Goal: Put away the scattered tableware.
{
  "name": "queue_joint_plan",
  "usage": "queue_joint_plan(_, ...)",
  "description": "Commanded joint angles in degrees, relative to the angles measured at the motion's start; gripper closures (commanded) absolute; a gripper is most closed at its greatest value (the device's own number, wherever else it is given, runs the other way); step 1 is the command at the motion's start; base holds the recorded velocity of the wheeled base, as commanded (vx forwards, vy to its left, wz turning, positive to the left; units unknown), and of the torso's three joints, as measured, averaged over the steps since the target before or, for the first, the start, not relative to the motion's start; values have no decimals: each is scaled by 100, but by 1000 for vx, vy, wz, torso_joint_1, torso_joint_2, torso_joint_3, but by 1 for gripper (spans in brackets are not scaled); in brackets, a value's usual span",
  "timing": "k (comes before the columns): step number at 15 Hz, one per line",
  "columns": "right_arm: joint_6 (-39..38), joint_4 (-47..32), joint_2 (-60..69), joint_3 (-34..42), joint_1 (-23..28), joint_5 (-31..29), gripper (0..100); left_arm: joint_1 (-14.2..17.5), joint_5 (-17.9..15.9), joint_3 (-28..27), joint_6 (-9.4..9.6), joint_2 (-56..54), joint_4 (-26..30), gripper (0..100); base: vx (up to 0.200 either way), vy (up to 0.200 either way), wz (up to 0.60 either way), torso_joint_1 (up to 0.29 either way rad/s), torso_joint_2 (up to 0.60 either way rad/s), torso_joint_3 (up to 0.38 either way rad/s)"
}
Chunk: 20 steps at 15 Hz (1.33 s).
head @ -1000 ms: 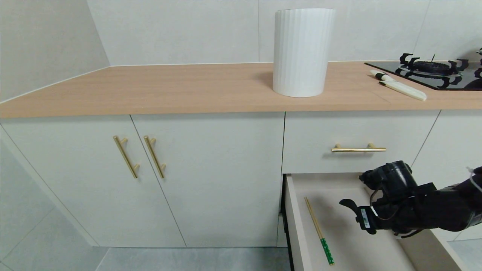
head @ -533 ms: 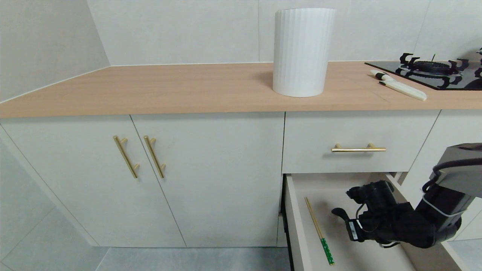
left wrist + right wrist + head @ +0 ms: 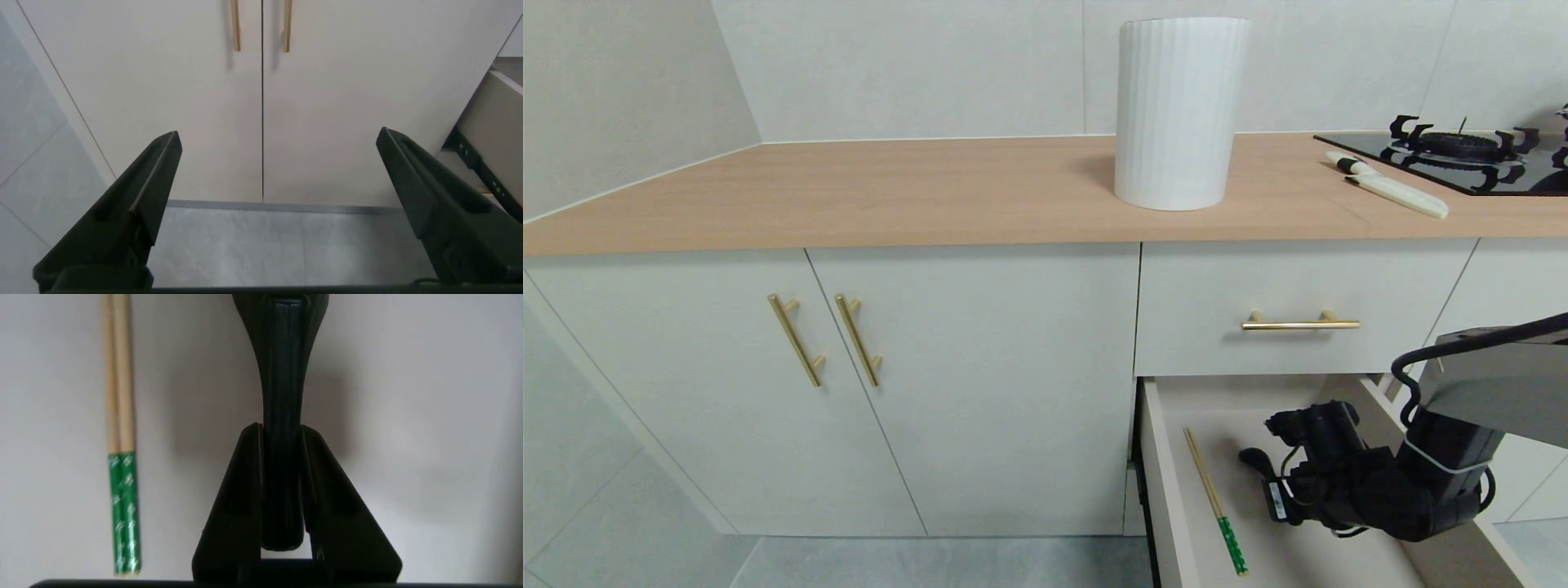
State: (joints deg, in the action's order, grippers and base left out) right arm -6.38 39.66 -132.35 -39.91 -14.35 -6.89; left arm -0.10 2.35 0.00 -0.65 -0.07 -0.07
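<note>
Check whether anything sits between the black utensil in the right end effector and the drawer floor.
Nothing visible. The right end effector holds the black utensil over bare floor of the drawer; the chopsticks lie apart, nearer the drawer's left wall.

- A home kitchen.
- A wooden counter (image 3: 890,192) runs along a tiled wall (image 3: 915,65).
- A gas hob (image 3: 1462,151) with black pan supports is set into the counter at the right.
- A knife (image 3: 1392,189) lies just beside the hob.
- Pale cabinets (image 3: 996,392) with brass handles (image 3: 796,339) stand below.
- An open drawer (image 3: 1162,474) holds chopsticks (image 3: 1213,498).
</note>
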Motion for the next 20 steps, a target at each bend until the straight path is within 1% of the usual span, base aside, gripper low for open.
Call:
queue_joint_plan(1, -4, -2, -98, -52, 11, -50, 100, 1, 2, 0, -6, 7, -1, 0, 0, 0, 0, 0, 0, 0)
queue_joint_plan(4, -4, -2, -106, -78, 11, -50, 100, 1, 2, 0, -6, 7, -1, 0, 0, 0, 0, 0, 0, 0)
queue_joint_plan(5, -4, -2, -106, -78, 11, -50, 0, 1, 2, 0, 3, 7, -1, 0, 0, 0, 0, 0, 0, 0)
queue_joint_plan(12, -83, -11, 43, -87, 46, -50, 0, 1, 2, 0, -6, 7, -1, 0, 0, 0, 0, 0, 0, 0)
queue_joint_plan(15, -197, -230, 1036, 194, -15, -137, 0, 1, 2, 0, -6, 7, -1, 0, 0, 0, 0, 0, 0, 0)
queue_joint_plan(16, -197, -485, 1476, 265, -7, -137, 0, 1, 2, 0, -6, 7, -1, 0, 0, 0, 0, 0, 0, 0)
queue_joint_plan(17, -224, -995, 2064, 256, 20, -137, 0, 1, 2, 0, -6, 7, -1, 0, 0, 0, 0, 0, 0, 0)
queue_joint_plan(20, -567, -2832, 3849, 203, -86, -93, 0, 1, 2, 0, -6, 7, -1, 0, 0, 0, 0, 0, 0, 0)
